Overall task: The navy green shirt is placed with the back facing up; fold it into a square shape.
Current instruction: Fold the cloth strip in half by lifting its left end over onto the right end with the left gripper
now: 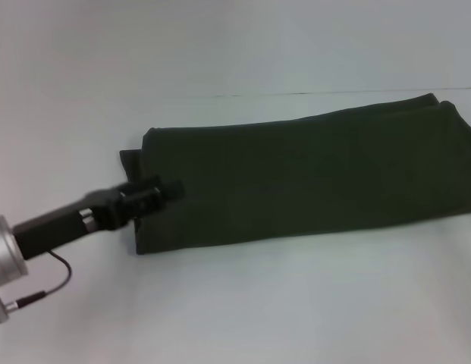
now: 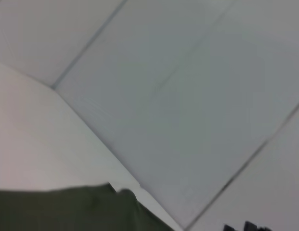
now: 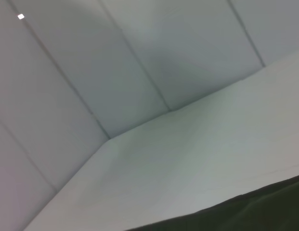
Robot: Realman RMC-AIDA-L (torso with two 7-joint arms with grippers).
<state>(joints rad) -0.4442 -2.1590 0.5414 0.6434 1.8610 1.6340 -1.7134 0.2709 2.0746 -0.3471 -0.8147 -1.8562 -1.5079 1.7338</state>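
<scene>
Nearest the head camera, the left arm's silver wrist collar (image 1: 6, 250) with its thin black cable (image 1: 57, 282) sits at the lower left, and from it the black forearm reaches up and across to the left gripper (image 1: 158, 191). That gripper hovers over the left end of the navy green shirt (image 1: 311, 171), a large, plain, dark olive-green garment of soft matte fabric. Black fingers against dark cloth make the claw hard to read: I cannot tell whether it is apart or together, though it is not pinching the fabric.

The shirt lies on the flat white table (image 1: 258, 303), stretching from the left-centre out to the right edge of the head view. It already forms a long, narrow band, with a layered edge showing at its far right corner and a small flap poking out at its left end, so the lengthwise folds look done, with the sleeves apparently tucked in. What remains, by my judgement, is the crosswise folding: bringing one short end over toward the other until the band becomes a square. The task seems past halfway but not finished.

The left arm is stretched out well above the table, at a shallow angle, its gripper over the shirt's short left end, which suits picking up that end. The right gripper just shows at the bottom right edge of the left wrist view; the right wrist view shows only table, wall and a strip of the shirt's dark cloth (image 3: 255, 211).
</scene>
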